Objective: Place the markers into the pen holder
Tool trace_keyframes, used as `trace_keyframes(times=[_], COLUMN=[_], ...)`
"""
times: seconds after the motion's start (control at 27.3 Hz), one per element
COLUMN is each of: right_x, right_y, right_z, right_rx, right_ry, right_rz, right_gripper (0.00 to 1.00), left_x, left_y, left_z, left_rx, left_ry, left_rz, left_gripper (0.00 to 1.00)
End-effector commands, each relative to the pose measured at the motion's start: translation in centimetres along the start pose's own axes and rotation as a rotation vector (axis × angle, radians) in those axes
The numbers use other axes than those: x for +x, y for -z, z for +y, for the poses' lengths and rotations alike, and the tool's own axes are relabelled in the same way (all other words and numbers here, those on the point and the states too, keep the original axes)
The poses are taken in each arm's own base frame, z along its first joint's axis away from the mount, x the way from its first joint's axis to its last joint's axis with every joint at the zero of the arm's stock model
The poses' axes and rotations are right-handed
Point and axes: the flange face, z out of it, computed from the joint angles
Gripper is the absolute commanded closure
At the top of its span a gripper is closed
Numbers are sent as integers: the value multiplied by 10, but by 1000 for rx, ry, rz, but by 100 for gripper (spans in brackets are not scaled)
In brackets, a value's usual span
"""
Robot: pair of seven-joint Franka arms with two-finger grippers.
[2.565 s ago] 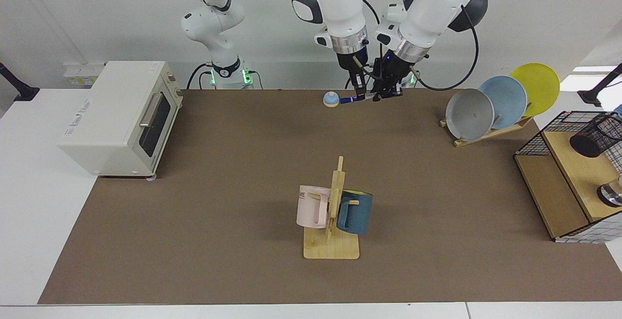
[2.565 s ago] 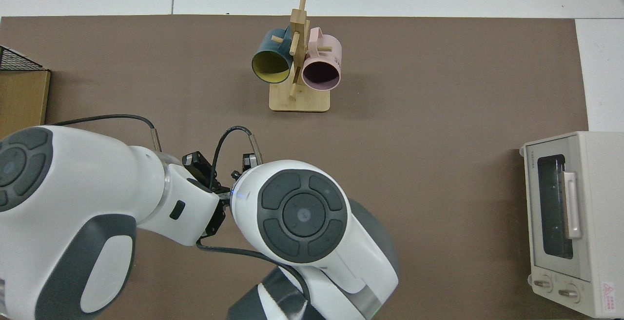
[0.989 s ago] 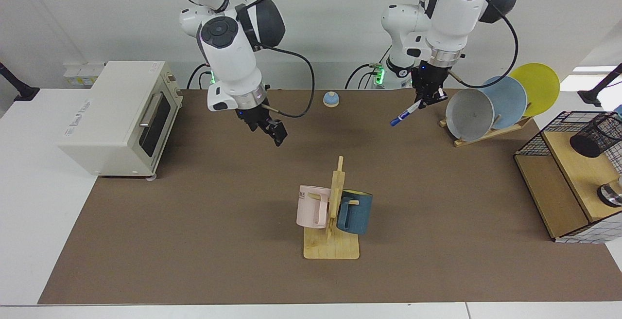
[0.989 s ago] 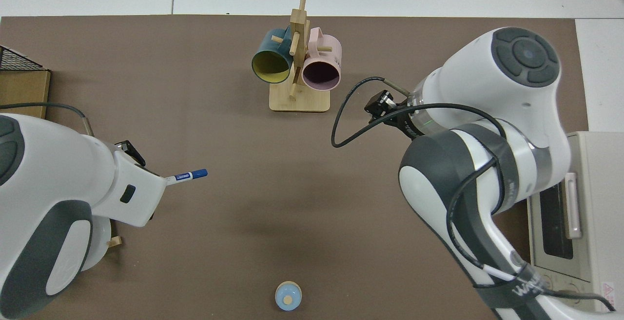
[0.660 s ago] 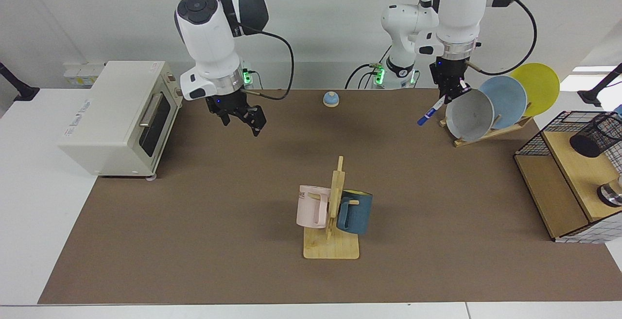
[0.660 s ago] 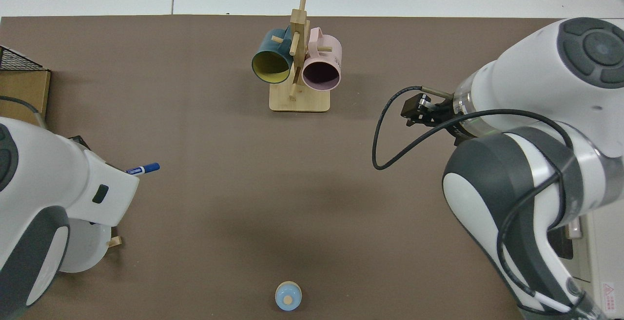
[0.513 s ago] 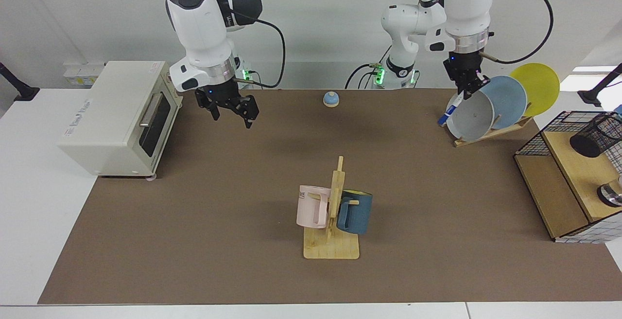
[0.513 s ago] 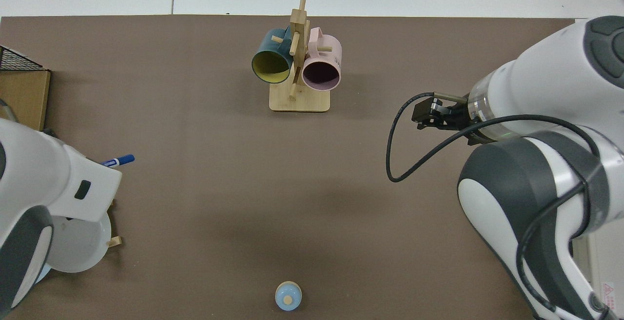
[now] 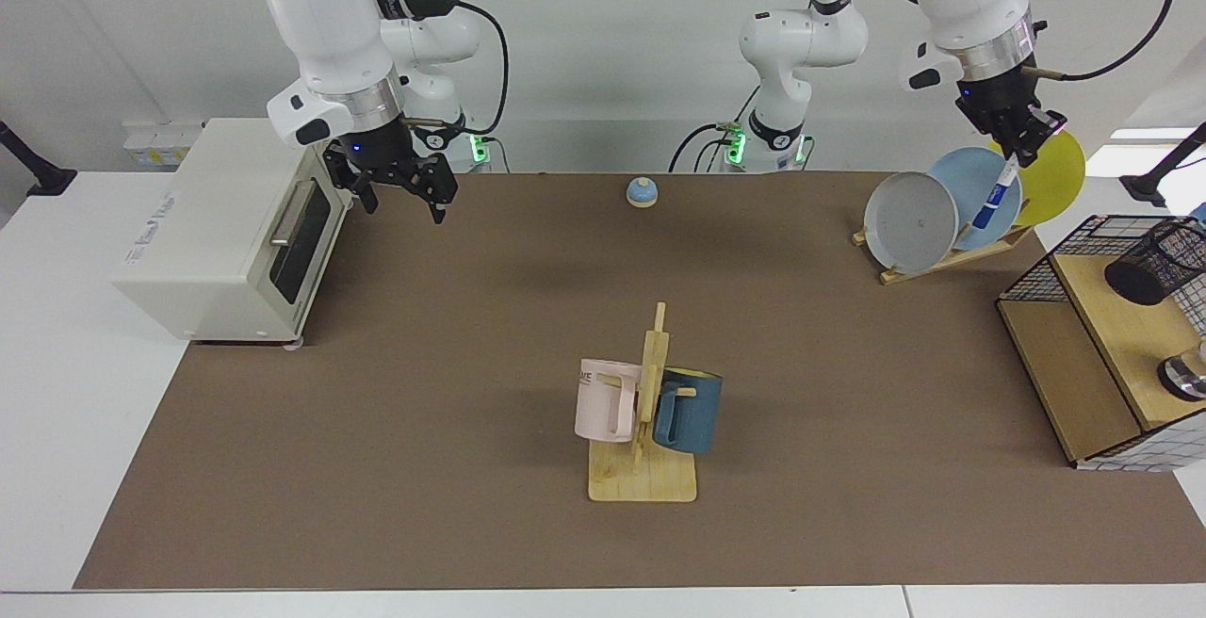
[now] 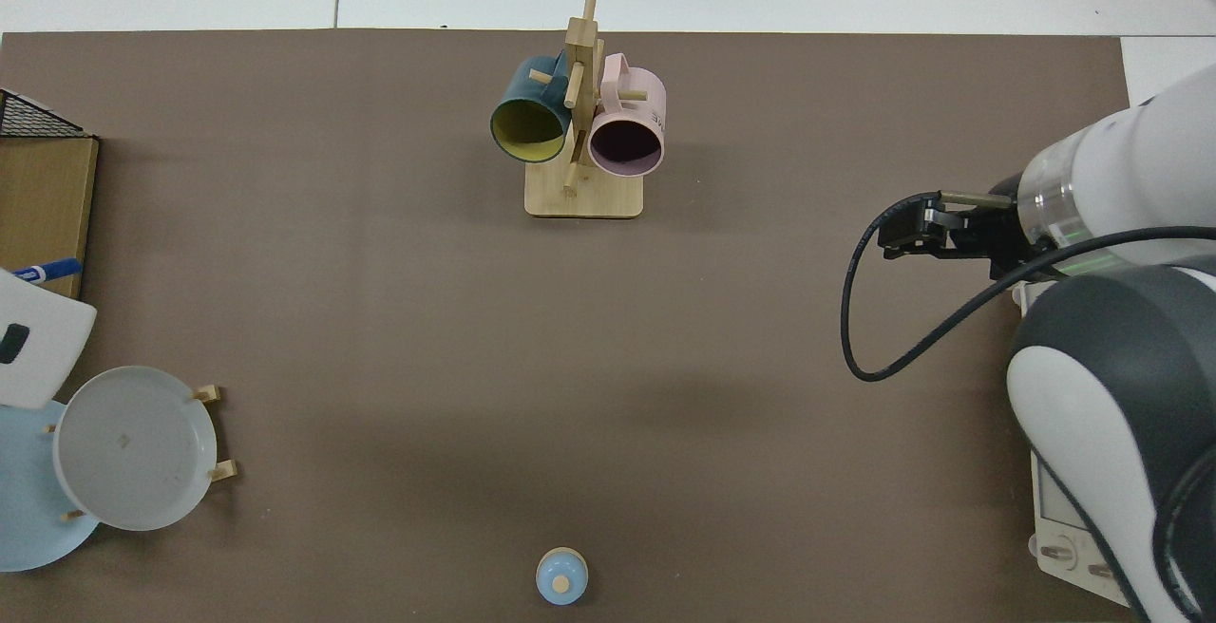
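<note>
Brown mat (image 9: 471, 364) broadly bare; left gripper (image 9: 1022, 142) clamping marker (image 9: 997, 192) above plates (image 9: 980, 199), right gripper (image 9: 400, 187) spread.

The marker (image 9: 996, 195), white barrel with a blue tip, hangs tilted in the air at the far right, tip pointing down. The pen holder (image 9: 1157, 263), a black mesh cup, lies tipped over on the wooden shelf further right.

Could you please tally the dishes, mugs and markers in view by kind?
Plates: 3 (grey, blue, yellow)
Mugs: 2 (pink, dark blue)
Markers: 1 (the marker, held by the left gripper)
Total: 6
</note>
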Motion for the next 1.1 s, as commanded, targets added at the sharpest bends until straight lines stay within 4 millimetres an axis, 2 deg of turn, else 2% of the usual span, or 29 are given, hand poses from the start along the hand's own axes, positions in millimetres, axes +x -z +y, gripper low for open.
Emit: trace_keyframes(times=[0.0,0.07,0.15,0.29,0.44,0.62,0.81,1.06], right_x=[-3,-4,-3,-6,-6,-9,-10,-12], right_y=[7,7,9,18,24,30,31,35], right_z=[8,12,15,18,28,29,29,33], right_rx=[-32,-48,-56,-62,-67,-64,-57,-43], right_ry=[59,82,101,108,92,84,80,74], right_rz=[-22,-32,-33,-52,-74,-91,-91,-78], right_gripper=[0,0,0,0,0,0,0,0], left_x=[-27,-42,-50,-70,-78,-99,-125,-127], left_y=[-9,-18,-16,-29,-29,-42,-73,-116], left_z=[-21,-30,-37,-52,-71,-93,-103,-120], left_rx=[44,59,85,82,111,103,93,46], left_ry=[-64,-104,-138,-166,-265,-332,-403,-470], left_rz=[-83,-110,-118,-160,-196,-231,-234,-241], left_gripper=[100,100,100,100,100,100,100,100])
